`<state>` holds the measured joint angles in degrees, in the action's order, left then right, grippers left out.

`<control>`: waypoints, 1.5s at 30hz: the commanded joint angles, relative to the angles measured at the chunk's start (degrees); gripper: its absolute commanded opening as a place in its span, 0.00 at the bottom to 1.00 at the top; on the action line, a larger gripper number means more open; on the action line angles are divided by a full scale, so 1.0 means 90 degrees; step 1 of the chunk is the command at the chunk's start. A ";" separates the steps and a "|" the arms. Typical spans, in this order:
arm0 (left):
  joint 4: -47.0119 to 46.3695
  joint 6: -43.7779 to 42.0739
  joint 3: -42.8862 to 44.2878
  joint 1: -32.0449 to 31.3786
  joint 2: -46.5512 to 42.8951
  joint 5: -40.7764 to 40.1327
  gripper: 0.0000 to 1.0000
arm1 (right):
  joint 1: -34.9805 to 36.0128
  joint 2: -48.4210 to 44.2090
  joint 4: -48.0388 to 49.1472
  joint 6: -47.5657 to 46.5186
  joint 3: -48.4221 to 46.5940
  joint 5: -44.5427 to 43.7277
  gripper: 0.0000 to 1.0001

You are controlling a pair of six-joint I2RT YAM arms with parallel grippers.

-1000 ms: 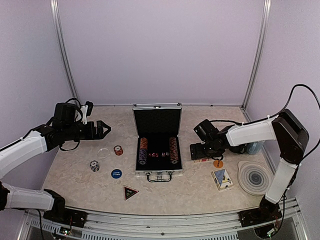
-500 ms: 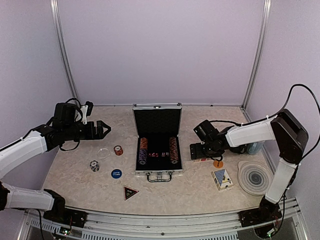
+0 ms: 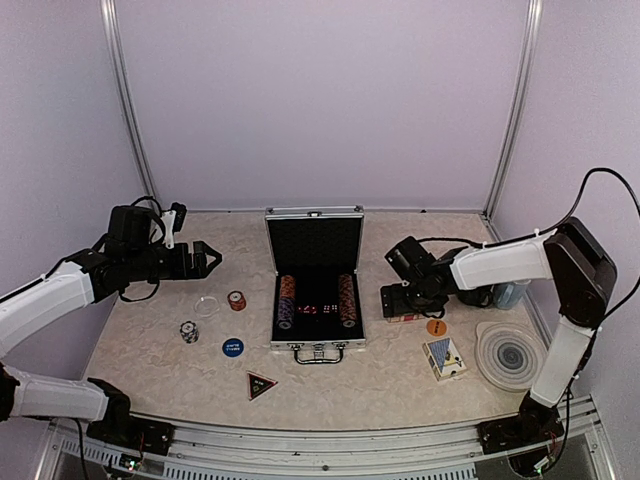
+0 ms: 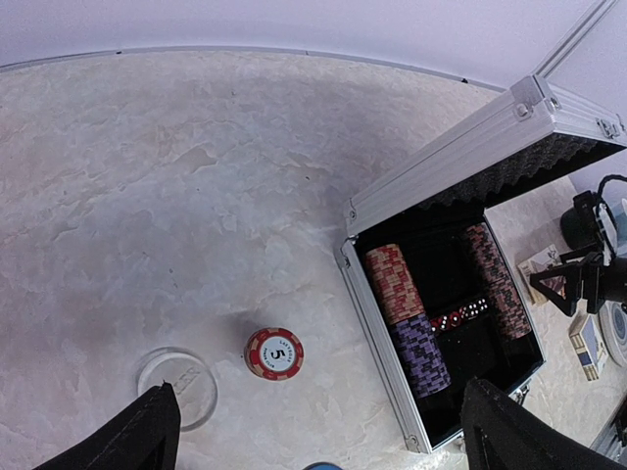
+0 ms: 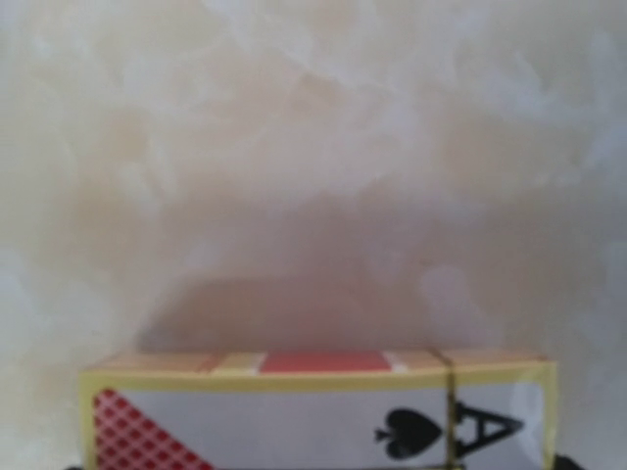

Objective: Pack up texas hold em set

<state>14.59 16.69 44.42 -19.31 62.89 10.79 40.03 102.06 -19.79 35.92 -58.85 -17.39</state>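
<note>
Our right fingers (image 3: 387, 300) sit low astride the red deck (image 5: 294, 416), just right of the open case (image 3: 314, 242) at the middle of the desk (image 3: 370, 385). Whether they pinch it, we cannot tell. Our left fingers (image 4: 147, 431) hang spread and empty over the desk's left side. We judge the deck pickup is in hand; next it calls for a firm squeeze, a lift, then a carry into the case.
</note>
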 commanded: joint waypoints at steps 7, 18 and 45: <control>-0.0179 0.0051 0.0074 0.0036 -0.0013 0.0090 0.99 | 0.0732 -0.0195 -0.0657 0.0066 -0.1303 -0.0543 0.92; -0.0182 0.0057 0.0074 0.0030 -0.0035 0.0100 0.99 | 0.1446 0.0751 -0.0808 -0.0079 -0.2797 -0.0434 0.93; -0.0212 0.0060 0.0074 0.0118 -0.0016 0.0221 0.99 | 0.1714 0.2665 -0.0987 0.0077 -0.4824 -0.0130 0.99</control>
<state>14.52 16.69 44.42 -18.68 62.89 11.84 55.02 124.81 -28.64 35.70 -100.79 -19.03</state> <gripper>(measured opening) 0.989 0.991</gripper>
